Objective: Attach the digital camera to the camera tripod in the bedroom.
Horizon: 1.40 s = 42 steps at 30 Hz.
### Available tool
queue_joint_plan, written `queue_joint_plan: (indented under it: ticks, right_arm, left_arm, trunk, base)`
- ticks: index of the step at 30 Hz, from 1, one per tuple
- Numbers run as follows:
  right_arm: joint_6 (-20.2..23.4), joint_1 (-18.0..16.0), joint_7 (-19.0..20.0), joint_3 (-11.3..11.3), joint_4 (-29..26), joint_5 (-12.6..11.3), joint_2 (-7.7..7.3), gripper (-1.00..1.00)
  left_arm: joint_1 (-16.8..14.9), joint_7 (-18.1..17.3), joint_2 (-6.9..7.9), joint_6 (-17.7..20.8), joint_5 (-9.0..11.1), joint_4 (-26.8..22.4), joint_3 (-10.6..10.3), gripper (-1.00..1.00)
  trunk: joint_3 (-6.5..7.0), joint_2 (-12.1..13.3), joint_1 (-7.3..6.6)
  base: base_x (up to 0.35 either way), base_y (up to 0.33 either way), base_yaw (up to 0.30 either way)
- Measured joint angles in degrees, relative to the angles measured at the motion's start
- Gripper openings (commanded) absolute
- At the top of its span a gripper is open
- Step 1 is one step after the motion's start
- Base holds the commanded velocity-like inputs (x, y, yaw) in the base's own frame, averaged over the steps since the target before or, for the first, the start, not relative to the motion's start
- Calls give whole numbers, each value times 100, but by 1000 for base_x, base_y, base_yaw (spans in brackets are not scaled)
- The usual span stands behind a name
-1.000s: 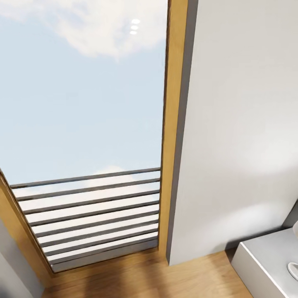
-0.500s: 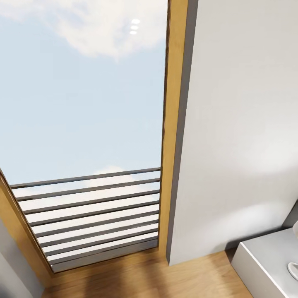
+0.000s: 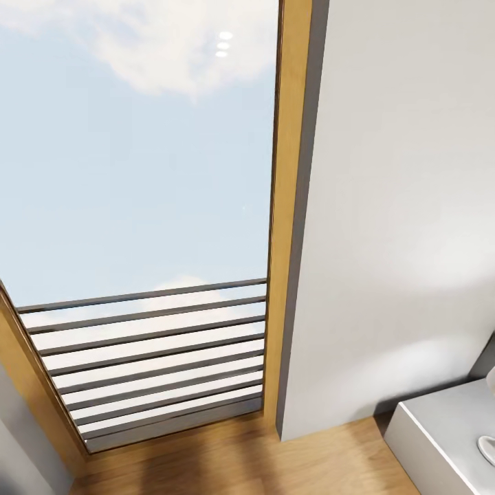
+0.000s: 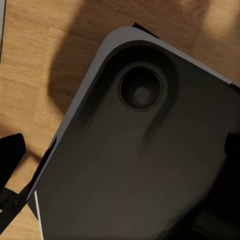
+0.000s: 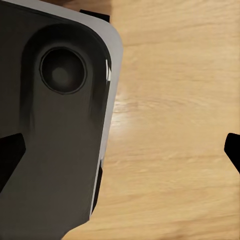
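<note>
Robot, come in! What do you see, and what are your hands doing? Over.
Both grippers open, empty, over the robot base and wood floor. Head faces window and white wall. Nightstand corner lower right.

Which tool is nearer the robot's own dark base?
Left, apparently: the left tool hangs over the dark base; the right tool hangs mostly over wood floor, base under one finger.

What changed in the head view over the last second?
Nothing visibly changed. The tall wood-framed window with its grey horizontal rails, the white wall, the wood floor and the grey nightstand corner sit exactly as before; the camera has not moved either.
</note>
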Motion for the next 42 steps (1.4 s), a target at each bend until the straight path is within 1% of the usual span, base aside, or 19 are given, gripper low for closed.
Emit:
queue_joint_plan:
  ticks: [3, 6, 7, 9, 12, 17, 23, 29, 36, 42]
  right_arm:
    - [-4, 0, -5, -10, -37, 2, -9, 100]
    - [-8, 0, -9, -38, -121, -4, -75, 100]
    - [7, 0, -17, -72, -419, -10, -250, 100]
    - [31, 4, -17, -75, -653, -21, -336, 100]
    - [51, 6, -8, -79, -936, -27, -395, 100]
    - [13, 7, -15, -45, -1181, -2, -425, 100]
    - [-19, 8, -18, -37, -1241, 12, -430, 100]
    - [6, 8, 7, -26, -1255, -5, -432, 100]
    - [13, 8, 42, -32, -1255, -20, -434, 100]
    - [0, 8, 13, -47, -1020, -31, -432, 100]
  left_arm:
    - [0, 9, 0, 0, 1, 0, 0, 100]
    - [0, 17, 0, -3, 21, 0, 0, 100]
    - [0, 22, 3, -7, 40, 1, -3, 100]
    - [0, 24, 5, -9, 45, -2, -6, 100]
    - [0, 28, 8, -14, 50, -8, -7, 100]
    - [-1, 32, 45, -16, 51, -68, -13, 100]
    - [-1, 49, 71, 29, 31, -454, -15, 100]
    - [-1, 52, 62, 44, 33, -674, -11, 100]
    - [0, 51, 48, 9, 52, -691, 2, 100]
    - [0, 50, 48, -4, 87, -670, 12, 100]
  trunk:
    - [0, 0, 0]
    - [0, 0, 0]
    - [1, 0, 0]
    - [0, 0, 0]
    - [0, 0, 0]
    - [0, 0, 0]
    - [0, 0, 0]
    - [0, 0, 0]
    - [0, 0, 0]
    - [0, 0, 0]
  base:
    - [0, 0, 0]
    - [0, 0, 0]
    - [0, 0, 0]
    - [0, 0, 0]
    - [0, 0, 0]
    - [0, 0, 0]
    - [0, 0, 0]
    - [0, 0, 0]
    - [0, 0, 0]
    - [0, 0, -6]
